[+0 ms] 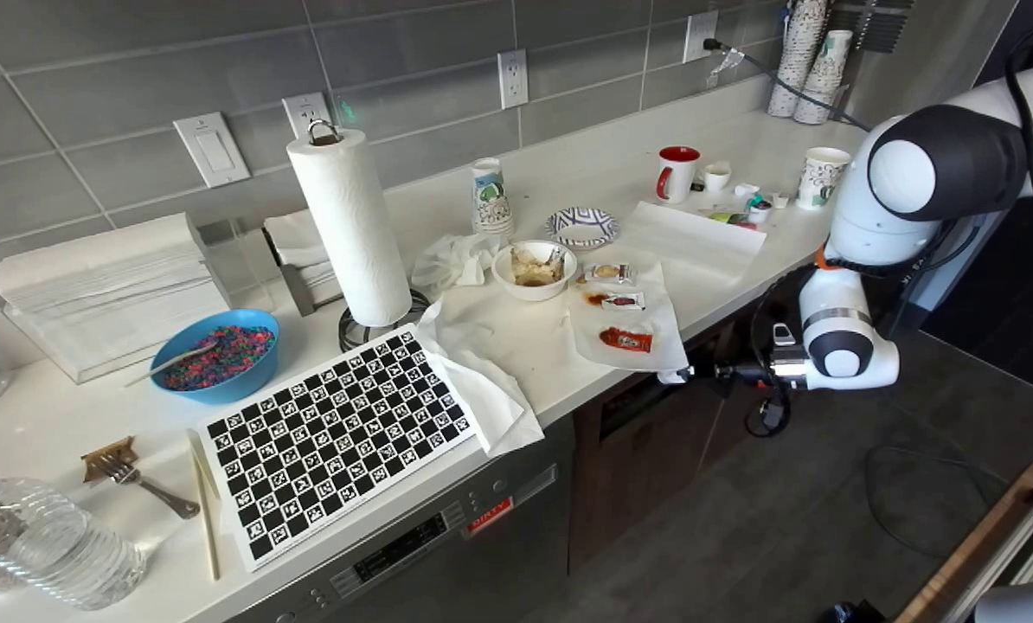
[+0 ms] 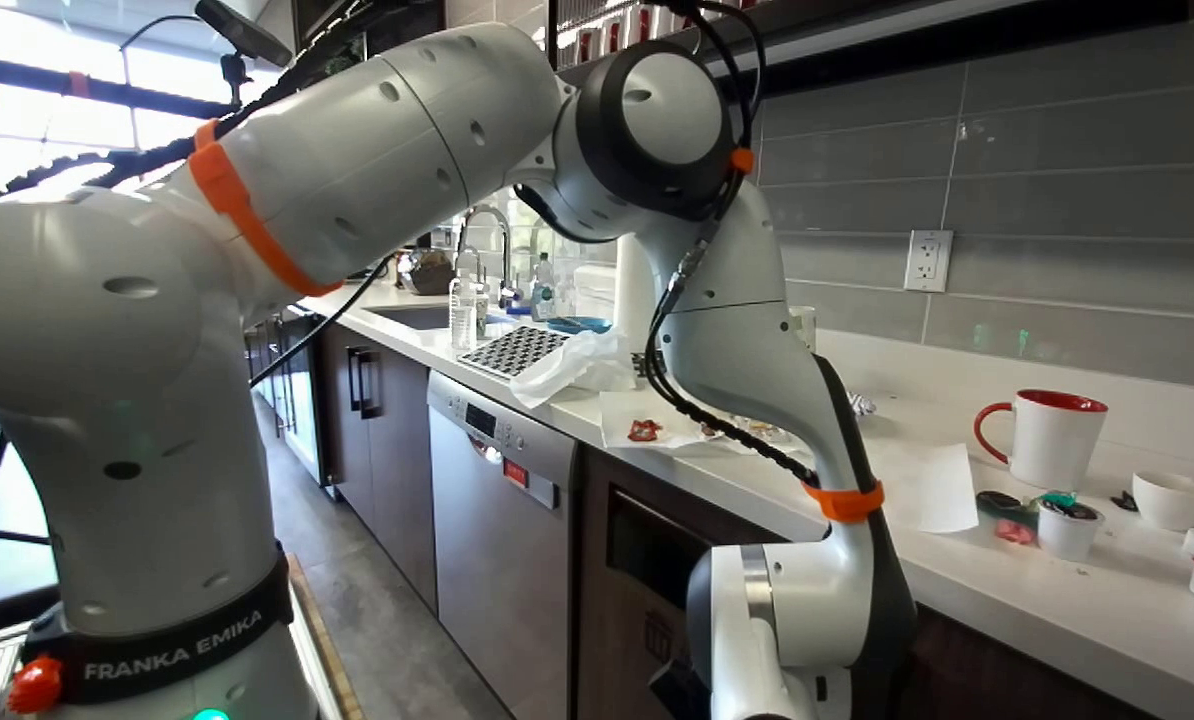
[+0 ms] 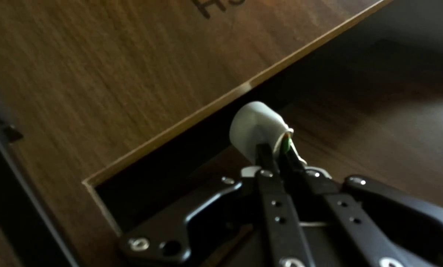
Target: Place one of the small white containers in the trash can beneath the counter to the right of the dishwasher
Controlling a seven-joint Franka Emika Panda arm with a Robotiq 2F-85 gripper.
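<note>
The gripper is nearly closed, with the rim of one small white container clamped between its fingertips. The container projects beyond the finger ends, tilted, its closed base pointing away and its mouth turned toward the fingers. In the wrist view, it overlaps the dark slot of a brown cabinet front; whether it lies inside the slot or in front of it cannot be determined. In an exterior view, gripper and container are below the front edge of the counter, to the right of the dishwasher.
</note>
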